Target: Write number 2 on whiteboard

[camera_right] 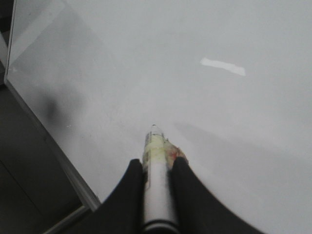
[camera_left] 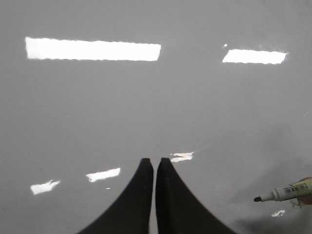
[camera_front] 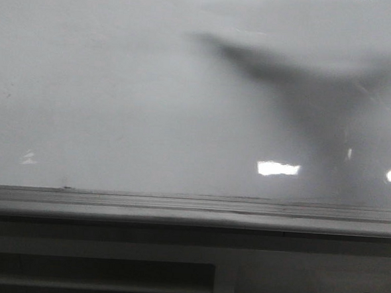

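The whiteboard (camera_front: 119, 95) fills the front view, glossy white-grey, with a grey ledge (camera_front: 178, 208) along its lower edge. No drawn number 2 shows on it in any view. My right gripper (camera_right: 156, 163) is shut on a white marker (camera_right: 157, 185), whose tip (camera_right: 154, 127) points at the whiteboard (camera_right: 204, 107), close to its surface. The marker also shows at the edge of the left wrist view (camera_left: 285, 192), black tip bare. My left gripper (camera_left: 154, 161) is shut and empty, facing the whiteboard (camera_left: 146, 107). Neither gripper shows in the front view, only an arm's shadow (camera_front: 299, 80).
The whiteboard's frame edge (camera_right: 53, 146) runs beside the right gripper, with dark space beyond it. Below the ledge in the front view is a dark shelf-like structure (camera_front: 95, 273). Ceiling light reflections (camera_left: 92, 48) lie on the board.
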